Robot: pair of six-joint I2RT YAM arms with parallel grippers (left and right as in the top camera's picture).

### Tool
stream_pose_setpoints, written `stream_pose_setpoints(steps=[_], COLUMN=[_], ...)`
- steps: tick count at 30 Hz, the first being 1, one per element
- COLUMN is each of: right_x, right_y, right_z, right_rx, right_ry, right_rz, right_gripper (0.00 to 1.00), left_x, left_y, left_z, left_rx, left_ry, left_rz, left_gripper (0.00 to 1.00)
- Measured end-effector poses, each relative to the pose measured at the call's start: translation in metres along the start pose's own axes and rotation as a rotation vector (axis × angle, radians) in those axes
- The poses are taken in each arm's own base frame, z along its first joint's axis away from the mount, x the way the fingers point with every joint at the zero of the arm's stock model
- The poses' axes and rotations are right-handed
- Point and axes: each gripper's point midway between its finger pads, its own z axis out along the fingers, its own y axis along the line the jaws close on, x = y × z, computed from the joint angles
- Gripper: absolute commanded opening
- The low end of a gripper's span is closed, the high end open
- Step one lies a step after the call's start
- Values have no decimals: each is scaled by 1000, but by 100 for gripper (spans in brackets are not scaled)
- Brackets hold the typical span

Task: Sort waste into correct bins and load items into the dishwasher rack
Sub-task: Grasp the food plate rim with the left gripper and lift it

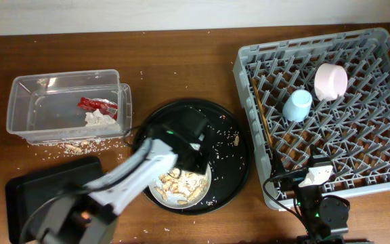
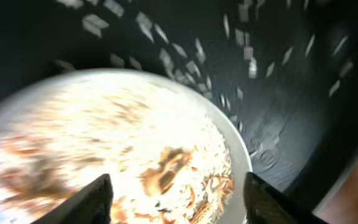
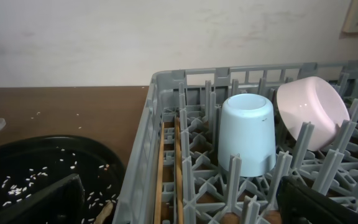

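A round grey-white plate (image 1: 181, 188) with tan peanuts (image 1: 175, 177) and white rice lies on the round black tray (image 1: 232, 163). My left gripper (image 1: 189, 163) hangs open just over the plate (image 2: 104, 124), its fingers (image 2: 176, 205) either side of the blurred food. The clear tub (image 1: 26, 102) holds a red wrapper (image 1: 97, 104) and a white tissue (image 1: 100, 118). The black bin (image 1: 39, 190) is at the front left. The grey rack (image 1: 384, 156) holds the blue cup (image 1: 296, 105), pink-white bowl (image 1: 330, 80) and chopsticks (image 1: 263, 118). My right gripper (image 1: 315, 166) is open and empty over the rack's front left corner (image 3: 179, 208). I cannot make out a carrot piece.
Rice grains (image 1: 80, 144) lie scattered on the brown table in front of the tub and over the tray (image 2: 166, 43). In the right wrist view the cup (image 3: 247, 134), bowl (image 3: 309, 112) and chopsticks (image 3: 179, 162) sit among the rack's pegs, with its left wall (image 3: 138, 168) beside the tray.
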Motion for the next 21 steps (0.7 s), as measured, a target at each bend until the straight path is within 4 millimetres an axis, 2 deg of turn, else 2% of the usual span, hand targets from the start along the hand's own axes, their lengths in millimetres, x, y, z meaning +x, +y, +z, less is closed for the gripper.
stream_pose_setpoints(steps=[3,4,7,15,21], right_x=[0,0,0,0,0], right_y=[0,0,0,0,0], right_z=[0,0,0,0,0], right_rx=[0,0,0,0,0], right_ry=[0,0,0,0,0], right_rz=[0,0,0,0,0], right_gripper=[98,98,98,98,98], left_x=[16,21,23,58,61], left_y=[-14,-18,-28,-56,-53], left_z=[17,17,11,10,12], left_rx=[-11,-14,-17,-40,-85], left_ry=[64,78,90,155,163], left_rz=[92,132,196,368,395], left_gripper=[42,32,31,31,31])
